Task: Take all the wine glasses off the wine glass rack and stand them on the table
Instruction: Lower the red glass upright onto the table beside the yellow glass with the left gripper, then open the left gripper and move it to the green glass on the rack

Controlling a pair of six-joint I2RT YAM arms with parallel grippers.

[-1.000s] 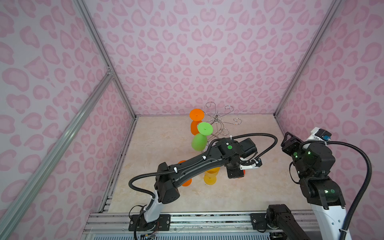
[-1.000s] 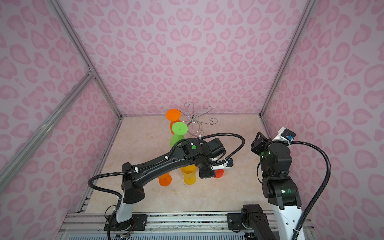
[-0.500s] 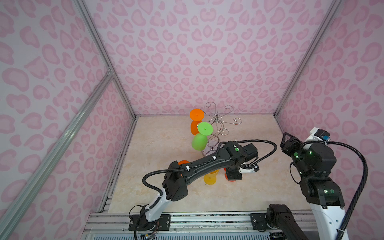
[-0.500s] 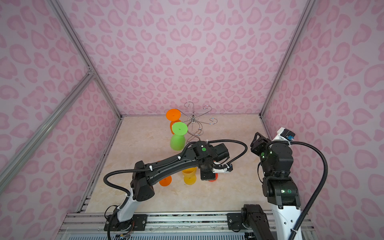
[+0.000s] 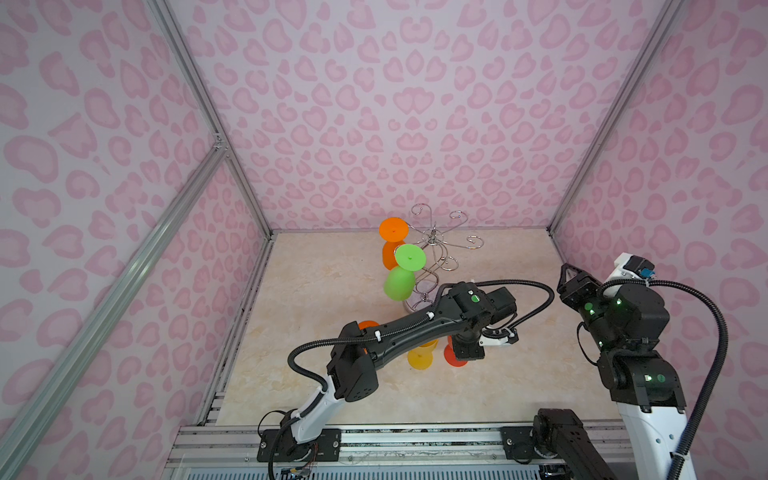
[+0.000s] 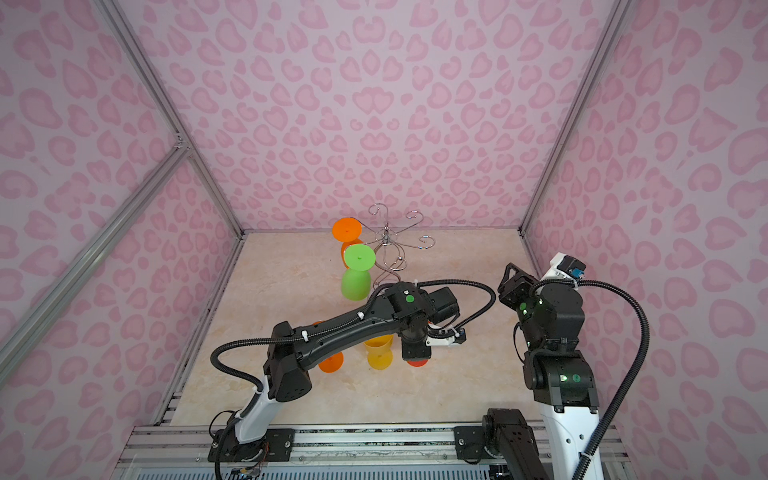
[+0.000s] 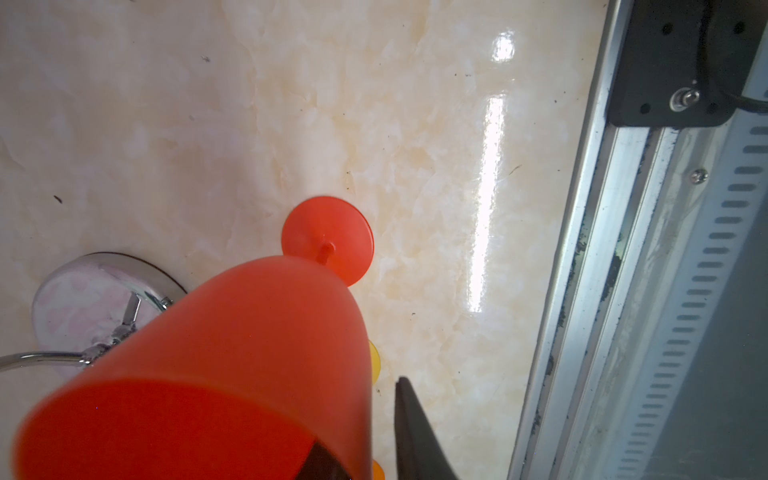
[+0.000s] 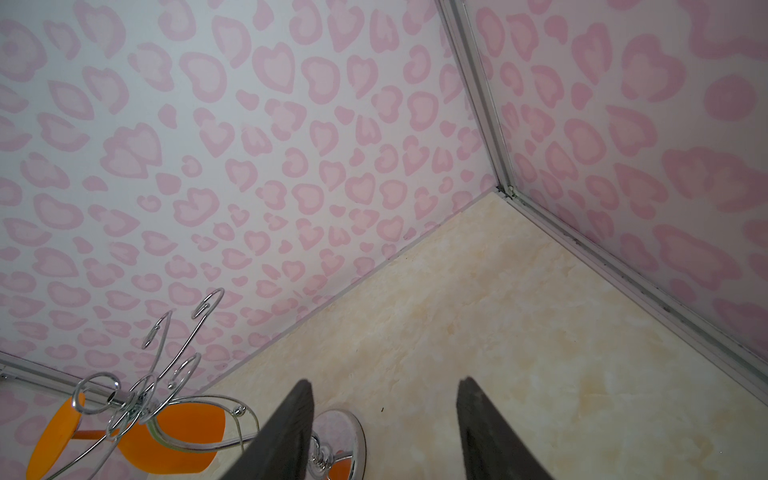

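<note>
A red wine glass (image 7: 257,332) stands upright on its foot on the marble table (image 5: 316,291), just in front of the wine glass rack. My left gripper (image 7: 380,419) points down over its rim, open. One finger (image 7: 415,432) stands clear of the bowl's outside, and the other shows darkly through the bowl. In both top views the gripper (image 5: 467,353) (image 6: 415,353) covers most of the red glass (image 5: 455,357) (image 6: 417,363). The chrome wine glass rack (image 5: 436,241) (image 6: 388,239) still carries an orange glass (image 5: 392,228) and a green glass (image 5: 399,284). My right gripper (image 8: 386,379) (image 5: 567,276) hangs open and empty at the right.
A yellow glass (image 5: 419,357) and an orange glass (image 5: 368,326) stand on the table under the left arm. The rack's round base (image 7: 83,299) (image 8: 345,428) is close behind the red glass. An aluminium rail (image 5: 374,440) borders the front; pink walls enclose the other sides.
The left arm has come down with the red glass, which now rests on the table. Its jaws have parted from the glass. The right arm has barely moved.
</note>
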